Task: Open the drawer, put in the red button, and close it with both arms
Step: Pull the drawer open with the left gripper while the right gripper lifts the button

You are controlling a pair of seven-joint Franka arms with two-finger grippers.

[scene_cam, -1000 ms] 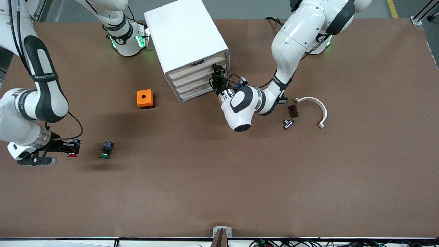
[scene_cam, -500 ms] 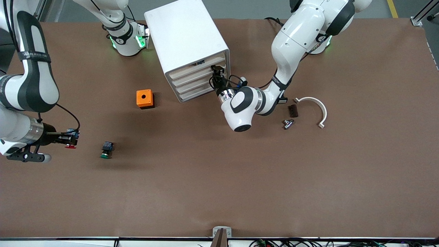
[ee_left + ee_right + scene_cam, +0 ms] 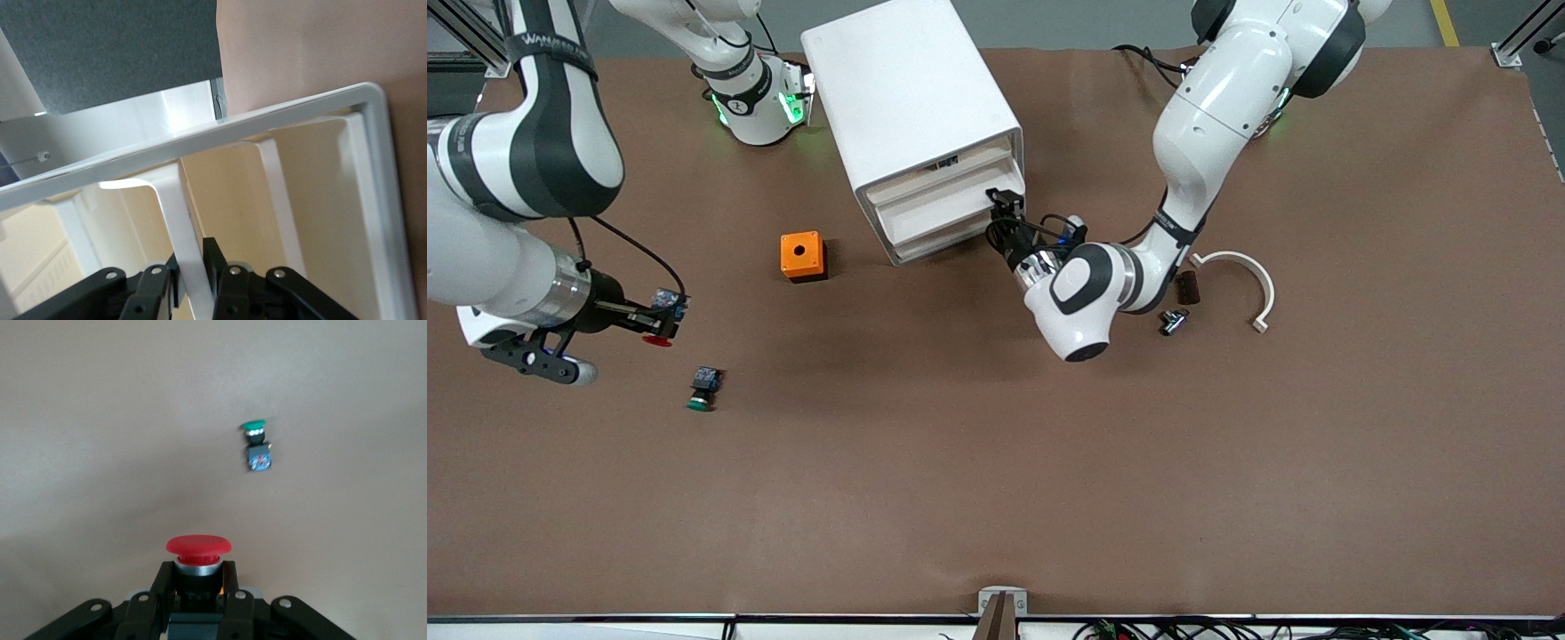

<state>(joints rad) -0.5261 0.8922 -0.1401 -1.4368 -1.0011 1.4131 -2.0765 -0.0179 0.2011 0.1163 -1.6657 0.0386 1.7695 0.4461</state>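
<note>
A: Drawer status?

B: The drawer (image 3: 947,207) is partly pulled out of the white cabinet (image 3: 911,98), its front sticking out toward the front camera. It's the second slot from the top, as far as the front view shows. The left gripper (image 3: 1003,210) sits at the drawer front's end toward the left arm's side. In the left wrist view its fingers (image 3: 223,283) are clamped on a white rib of the drawer (image 3: 187,240), so it's gripping the drawer.

A: And the red button?

B: The red button (image 3: 660,338) is off the table, pinched in the right gripper (image 3: 656,322), over bare table toward the right arm's end. The right wrist view shows the red cap (image 3: 198,545) poking out past the closed fingers (image 3: 230,583), table well below.

A: Other stuff?

B: A green button (image 3: 703,388) lies on the table near the right gripper. An orange box (image 3: 802,255) sits between that and the cabinet. A white curved piece (image 3: 1240,280) and small metal bits (image 3: 1174,318) lie toward the left arm's end.

A: Step?

B: I'd say opening and pickup are overlapping: drawer mid-pull, button in carry.

A: Next?

B: Probably pull the drawer out further, since the gap looks small. Then bring the button above the open tray, clear of the orange box, and release low.
</note>
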